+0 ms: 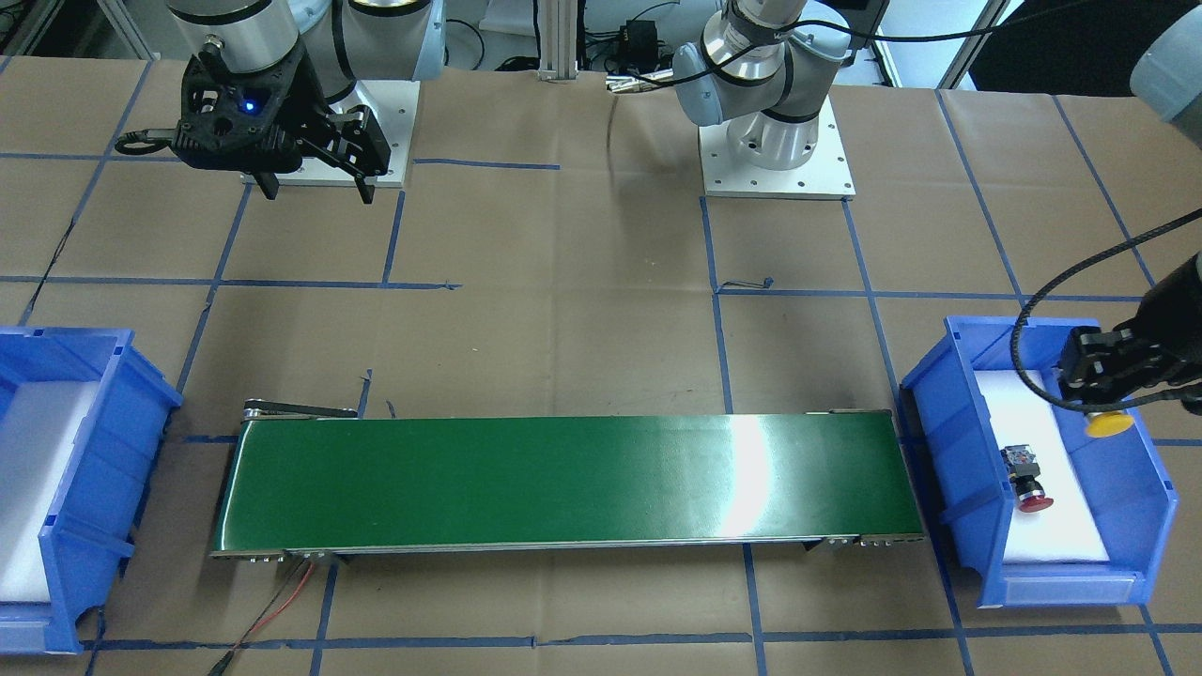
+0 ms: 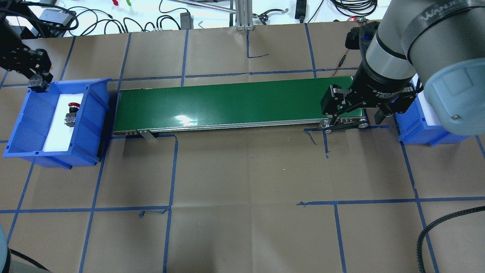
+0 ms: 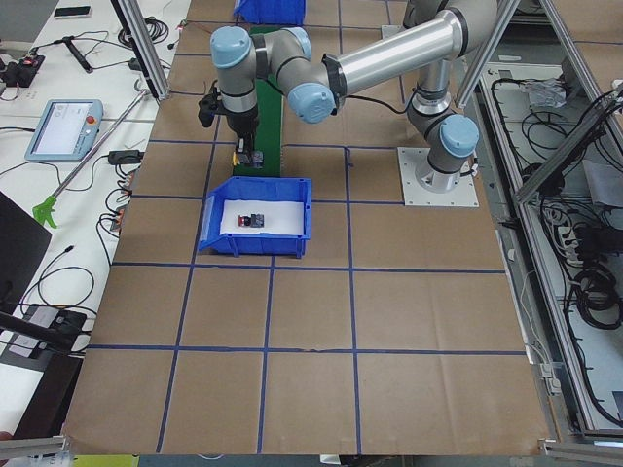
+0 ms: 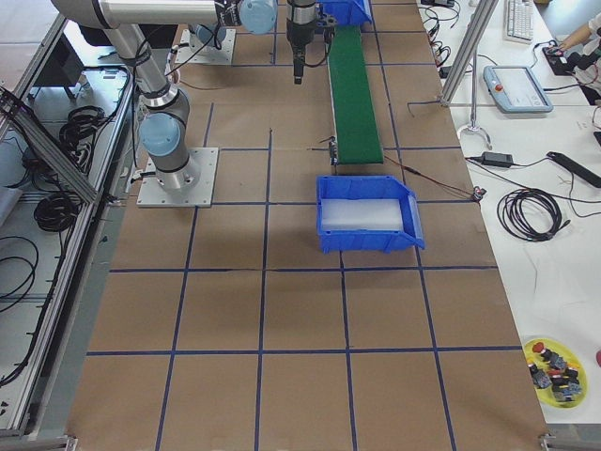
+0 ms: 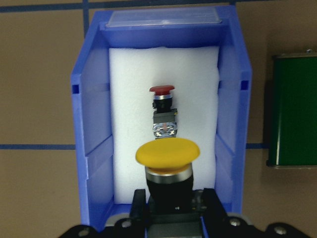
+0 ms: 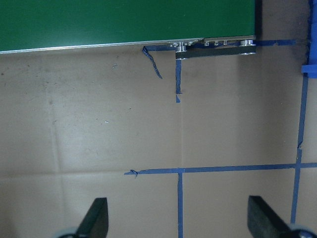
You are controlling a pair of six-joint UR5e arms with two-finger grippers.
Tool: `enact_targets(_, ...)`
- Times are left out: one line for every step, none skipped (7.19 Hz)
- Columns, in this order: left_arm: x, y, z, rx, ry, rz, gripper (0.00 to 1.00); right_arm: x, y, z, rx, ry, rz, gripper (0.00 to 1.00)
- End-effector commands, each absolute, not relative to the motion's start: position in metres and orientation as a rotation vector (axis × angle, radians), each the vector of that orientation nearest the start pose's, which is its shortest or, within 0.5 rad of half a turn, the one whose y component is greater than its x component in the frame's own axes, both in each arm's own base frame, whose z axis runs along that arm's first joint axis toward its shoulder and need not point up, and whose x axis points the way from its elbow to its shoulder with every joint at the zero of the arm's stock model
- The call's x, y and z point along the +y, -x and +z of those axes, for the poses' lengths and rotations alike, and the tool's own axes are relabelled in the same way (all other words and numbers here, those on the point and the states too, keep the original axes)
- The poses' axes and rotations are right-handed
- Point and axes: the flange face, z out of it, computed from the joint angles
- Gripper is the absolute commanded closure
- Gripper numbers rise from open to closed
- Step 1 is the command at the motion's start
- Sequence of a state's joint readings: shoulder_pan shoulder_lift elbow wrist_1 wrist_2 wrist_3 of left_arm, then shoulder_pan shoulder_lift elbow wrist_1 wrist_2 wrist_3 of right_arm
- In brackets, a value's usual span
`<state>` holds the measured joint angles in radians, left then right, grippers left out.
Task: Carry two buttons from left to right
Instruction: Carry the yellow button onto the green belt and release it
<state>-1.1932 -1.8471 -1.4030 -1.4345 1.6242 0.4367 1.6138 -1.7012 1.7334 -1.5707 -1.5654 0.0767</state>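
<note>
Left tool (image 5: 171,204) is clenched on the black body of the yellow button (image 5: 167,152), whose mushroom cap points down and away from the wrist camera; the button hangs over the left blue bin (image 5: 91,148), and from the front view its cap shows against the bin's outer wall, held high above the white foam liner (image 5: 129,74). The cap is clear of the liner. The red button (image 5: 162,105) lies on its side on the foam, roughly mid-bin, apart from the yellow one and untouched by the tool. Green conveyor belt (image 1: 563,483) runs between the two bins, nothing on it. The right blue bin (image 1: 89,441) at the belt's other end shows only its white liner. Right tool (image 6: 178,220) has its jaws spread wide with nothing between them, only brown paper and blue tape lines of the table (image 6: 74,124); it hangs above the table just off the belt's right end, near the right bin
</note>
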Motion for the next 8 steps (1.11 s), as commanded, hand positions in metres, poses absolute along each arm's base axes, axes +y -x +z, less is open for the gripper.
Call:
enact_targets(-0.623,-0.015,0.411,3.128,0.049,0.021,1.00,-0.427,-0.152,0.469,3.137,-0.053,0.051,0.00)
enact_targets(-0.625,0.020,0.388,3.122,0.014,0.066,1.00,-0.427,-0.152,0.469,3.137,-0.053,0.051,0.00)
enact_targets(-0.636,0.025,0.353,3.121,0.002,0.059,1.00,-0.427,-0.152,0.469,3.136,-0.053,0.049,0.00)
enact_targets(-0.647,0.029,0.324,3.115,-0.010,0.014,1.00,-0.428,-0.152,0.468,3.138,-0.053,0.051,0.00)
enact_targets(-0.645,0.030,0.305,3.120,-0.010,0.046,1.00,-0.428,-0.152,0.468,3.137,-0.053,0.051,0.00)
enact_targets(-0.635,0.032,0.287,3.124,-0.013,0.103,1.00,-0.427,-0.152,0.467,3.137,-0.051,0.053,0.00)
enact_targets(-0.629,0.034,0.273,3.125,-0.032,0.120,1.00,-0.428,-0.152,0.468,3.137,-0.053,0.051,0.00)
enact_targets(-0.628,0.035,0.265,3.130,-0.037,0.117,1.00,-0.427,-0.152,0.467,3.137,-0.053,0.053,0.00)
